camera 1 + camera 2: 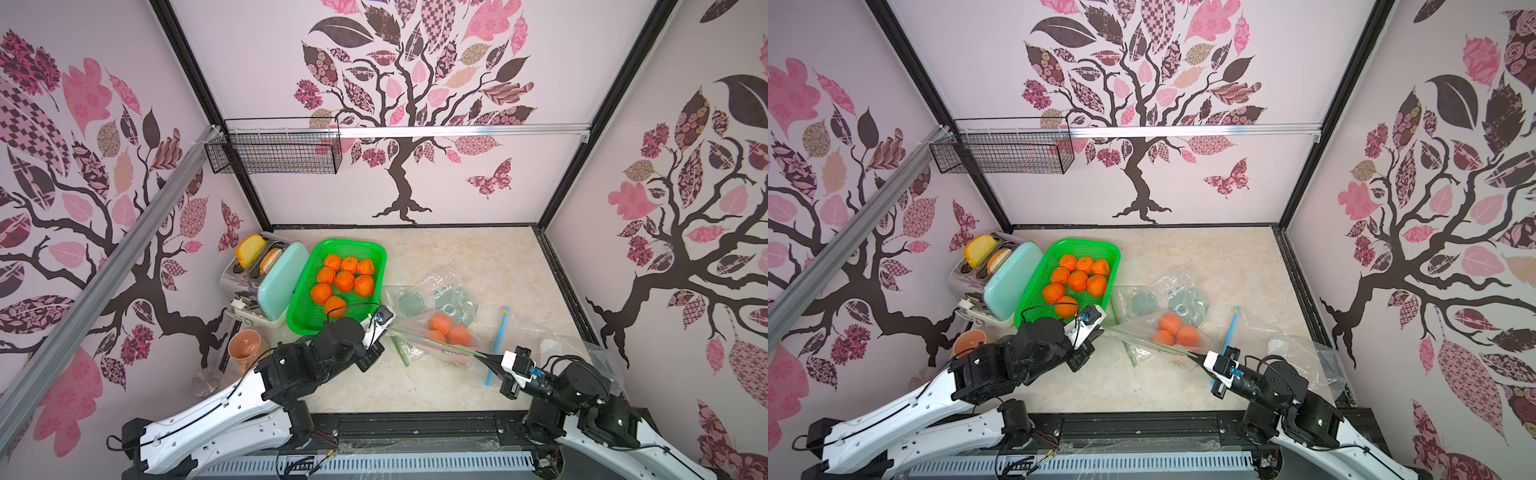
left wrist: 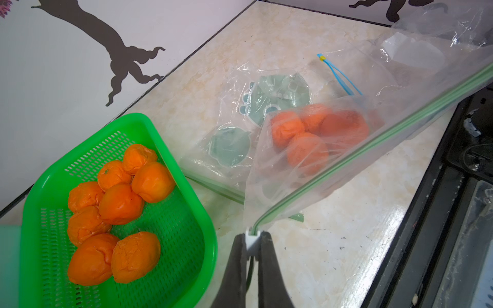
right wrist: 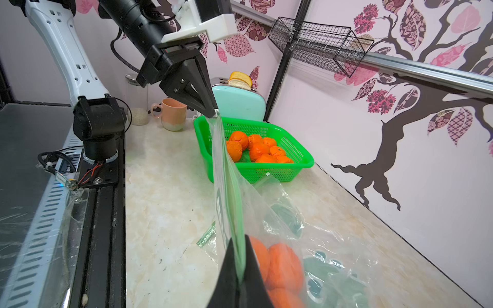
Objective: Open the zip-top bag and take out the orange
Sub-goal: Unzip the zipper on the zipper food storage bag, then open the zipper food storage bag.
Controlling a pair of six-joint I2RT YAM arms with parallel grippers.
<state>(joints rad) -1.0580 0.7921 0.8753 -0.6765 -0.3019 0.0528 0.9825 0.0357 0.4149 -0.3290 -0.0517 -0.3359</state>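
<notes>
Nearest to us, in its own wrist view, the left gripper [image 2: 253, 248] is clamped on the small white slider [image 2: 252, 236] at one end of the clear plastic zip-top bag [image 2: 280, 184]. In the other wrist view the right gripper [image 3: 239, 246] is pinched tight on the green zip strip [image 3: 229, 202] at the bag's opposite end. Between the two the strip runs straight and taut, raised off the cream marbled tabletop [image 1: 457, 257]. We cannot tell whether the seam is parted.

We take twelve o'clock as the back wall in both top views. The bag's body sags from the strip toward twelve, and the bagged oranges [image 1: 459, 334] bunch inside it near the middle of the table. The left gripper is at nine o'clock of them and the right gripper at four.

At eleven o'clock of that fruit the bag overlaps a second clear bag printed with grey-green rounds [image 1: 415, 301]. At three o'clock lies the blue zip strip of another clear bag [image 1: 498, 345], passing just beside the right gripper.

At ten o'clock, just beside the left gripper, stands a bright green perforated plastic basket [image 1: 353, 243] holding eight loose oranges [image 1: 344, 281]. Beyond it is a mint-green toaster [image 1: 276, 286] with bread slices [image 1: 249, 249] in its slots. A peach ceramic mug [image 1: 245, 347] stands at nine o'clock.
</notes>
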